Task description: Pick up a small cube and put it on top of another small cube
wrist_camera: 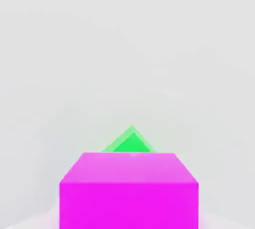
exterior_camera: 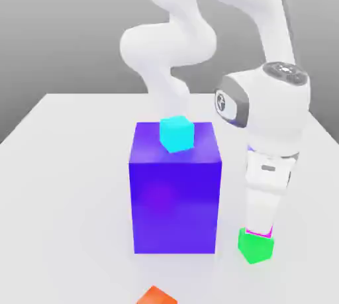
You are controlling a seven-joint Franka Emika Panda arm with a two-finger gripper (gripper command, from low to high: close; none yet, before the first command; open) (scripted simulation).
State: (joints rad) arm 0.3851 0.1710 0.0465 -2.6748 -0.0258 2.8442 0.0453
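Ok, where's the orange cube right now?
The orange cube is at the bottom edge of the exterior view, left of the green cube and nearer the camera than the big block.

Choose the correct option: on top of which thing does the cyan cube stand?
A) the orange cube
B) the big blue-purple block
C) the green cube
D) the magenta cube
B: in the exterior view the cyan cube stands on the upper face of the big blue-purple block, away from the green cube.
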